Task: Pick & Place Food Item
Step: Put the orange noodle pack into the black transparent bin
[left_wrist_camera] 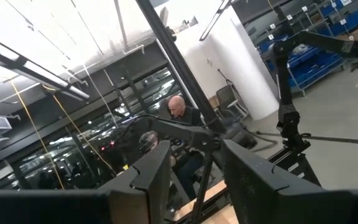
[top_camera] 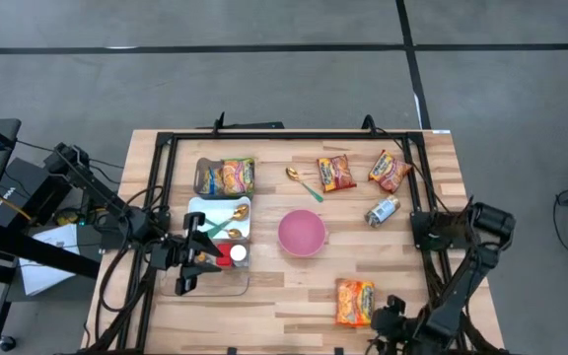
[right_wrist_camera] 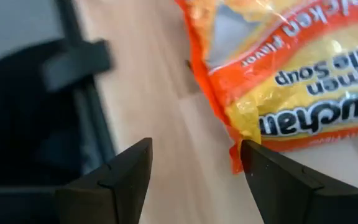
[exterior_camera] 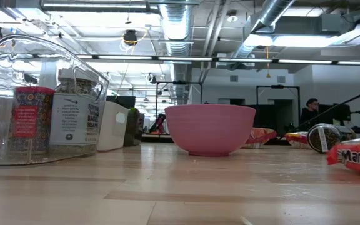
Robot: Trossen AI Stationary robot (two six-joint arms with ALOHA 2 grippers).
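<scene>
Left of the empty pink bowl (top_camera: 302, 233), one dark grey bin (top_camera: 201, 177) holds ramen packets (top_camera: 228, 176); a clear bin (top_camera: 197, 207) holds spice jars (top_camera: 230, 253). Both the left gripper (top_camera: 187, 258) and the right gripper (top_camera: 388, 318) are parted, empty.

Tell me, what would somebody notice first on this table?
Probably the pink bowl in the middle of the wooden table. Then the bright orange ramen packet near the front edge, with the right gripper open just beside it.
</scene>
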